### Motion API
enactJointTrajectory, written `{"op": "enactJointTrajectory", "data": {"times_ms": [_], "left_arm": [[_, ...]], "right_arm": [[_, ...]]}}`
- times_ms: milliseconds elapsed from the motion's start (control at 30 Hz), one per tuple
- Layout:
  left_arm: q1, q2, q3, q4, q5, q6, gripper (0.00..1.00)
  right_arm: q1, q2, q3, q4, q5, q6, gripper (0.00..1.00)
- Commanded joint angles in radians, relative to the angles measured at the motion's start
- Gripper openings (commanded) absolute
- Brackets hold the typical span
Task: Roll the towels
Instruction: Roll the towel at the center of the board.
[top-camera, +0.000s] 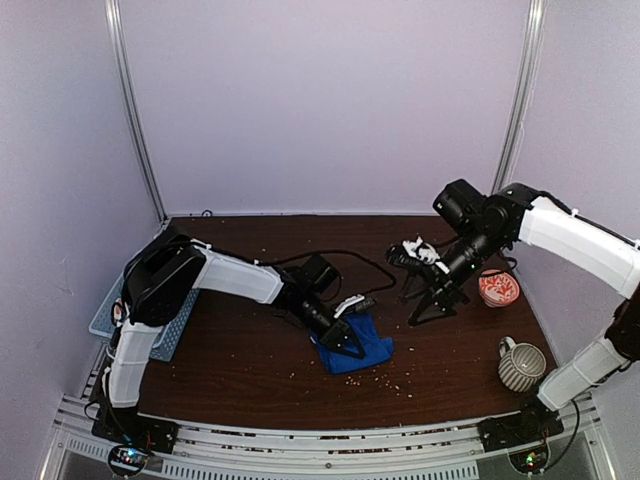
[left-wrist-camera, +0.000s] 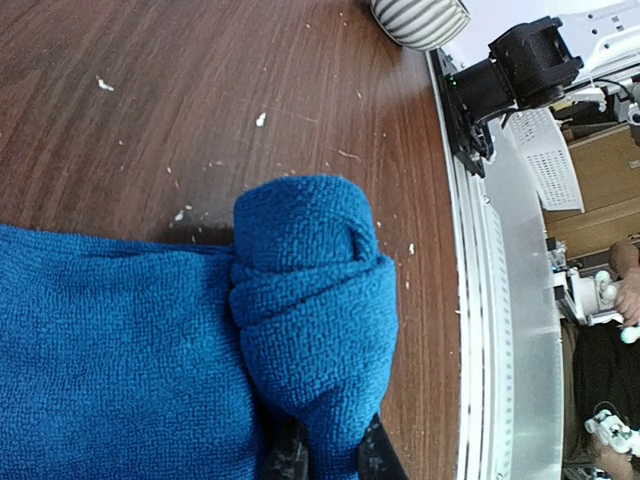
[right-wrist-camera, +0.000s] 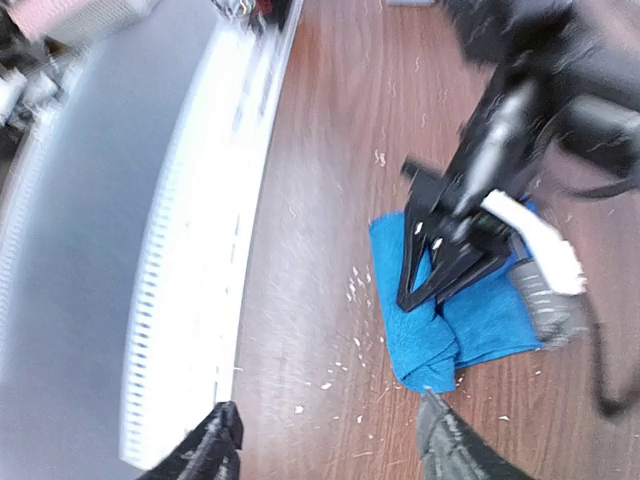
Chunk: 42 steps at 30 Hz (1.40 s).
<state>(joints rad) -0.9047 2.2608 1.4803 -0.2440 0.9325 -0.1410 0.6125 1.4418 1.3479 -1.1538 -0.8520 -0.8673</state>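
My left claw (top-camera: 345, 338) pinches the blue towel (left-wrist-camera: 120, 330), which lies on the tabletop (top-camera: 250, 370) well left of the striped mug (top-camera: 520, 365). One end is rolled up and the rest is flat. My right claw (right-wrist-camera: 330, 425) is spread wide and holds nothing.

I counted one towel (top-camera: 368, 352), a blue one. There was one bowl (top-camera: 498, 289), one mug (top-camera: 522, 367) and one basket (top-camera: 103, 318). Of my own I had two grippers, the left gripper (top-camera: 348, 340) and the right gripper (top-camera: 433, 310), with two fingers apiece. The crumbs (top-camera: 392, 380) on the one table (top-camera: 250, 365) were too many to count.
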Motion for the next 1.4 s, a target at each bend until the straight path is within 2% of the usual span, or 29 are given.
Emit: {"op": "enactJointTrajectory", "data": {"times_ms": [0, 100, 133, 167, 200, 300, 467, 533, 833, 967, 1033, 1167, 1267, 1367], "left_arm": [[0.004, 0.077, -0.018, -0.094, -0.017, -0.026, 0.02], [0.005, 0.077, -0.024, -0.107, 0.002, -0.016, 0.04], [0.006, 0.076, -0.024, -0.111, 0.0, -0.013, 0.04], [0.006, 0.076, -0.024, -0.113, -0.004, -0.01, 0.05], [0.006, 0.078, -0.021, -0.119, -0.009, -0.008, 0.05], [0.005, 0.084, -0.012, -0.133, -0.012, 0.001, 0.05], [0.005, 0.088, -0.014, -0.134, -0.008, 0.002, 0.05], [0.005, 0.088, -0.013, -0.133, -0.011, 0.001, 0.05], [0.009, 0.085, -0.009, -0.134, -0.015, -0.004, 0.05], [0.008, 0.059, -0.006, -0.154, -0.042, 0.01, 0.09], [0.009, 0.026, -0.01, -0.167, -0.093, 0.026, 0.15], [0.016, -0.056, -0.033, -0.197, -0.239, 0.03, 0.34], [0.026, -0.146, -0.081, -0.186, -0.304, 0.03, 0.37], [0.043, -0.263, -0.134, -0.173, -0.444, 0.03, 0.37]], "right_arm": [[0.154, -0.042, -0.211, 0.345, 0.294, 0.104, 0.63], [0.241, 0.029, -0.297, 0.5, 0.493, 0.163, 0.64], [0.26, 0.052, -0.315, 0.552, 0.539, 0.161, 0.68], [0.273, 0.066, -0.337, 0.6, 0.581, 0.152, 0.95], [0.285, 0.076, -0.358, 0.646, 0.596, 0.132, 0.99], [0.312, 0.105, -0.395, 0.735, 0.649, 0.08, 1.0], [0.327, 0.174, -0.402, 0.778, 0.673, 0.048, 1.0], [0.339, 0.197, -0.401, 0.786, 0.69, 0.047, 0.95], [0.364, 0.19, -0.413, 0.775, 0.714, 0.027, 0.61], [0.365, 0.218, -0.407, 0.722, 0.676, 0.012, 0.47], [0.363, 0.253, -0.395, 0.685, 0.661, 0.008, 0.4], [0.364, 0.299, -0.359, 0.592, 0.585, 0.022, 0.33], [0.36, 0.323, -0.316, 0.502, 0.493, 0.04, 0.31], [0.347, 0.377, -0.261, 0.391, 0.393, 0.06, 0.3]]}}
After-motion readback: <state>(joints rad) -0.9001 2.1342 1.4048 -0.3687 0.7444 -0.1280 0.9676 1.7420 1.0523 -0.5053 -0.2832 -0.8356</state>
